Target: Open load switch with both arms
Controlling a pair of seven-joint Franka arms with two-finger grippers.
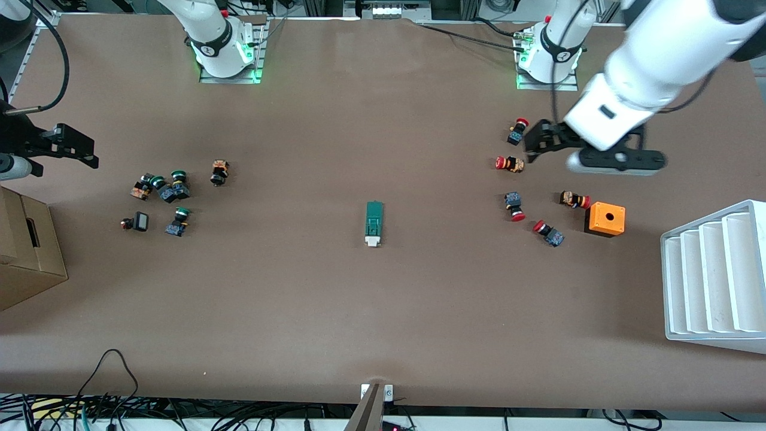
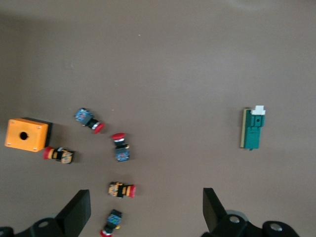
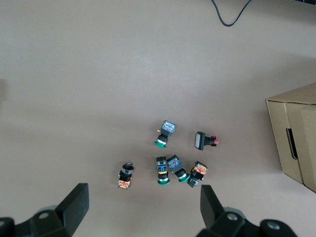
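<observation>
At mid-surface the load switch lay untouched, white end toward the front camera. Left gripper hovered over red-capped buttons, fingers spread; right gripper, apparently over the green-capped buttons, fingers likewise spread. Approach step: both arms needed to converge on the switch.

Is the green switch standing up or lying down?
Lying down. The load switch rests flat on the table, white end toward the front camera.
</observation>
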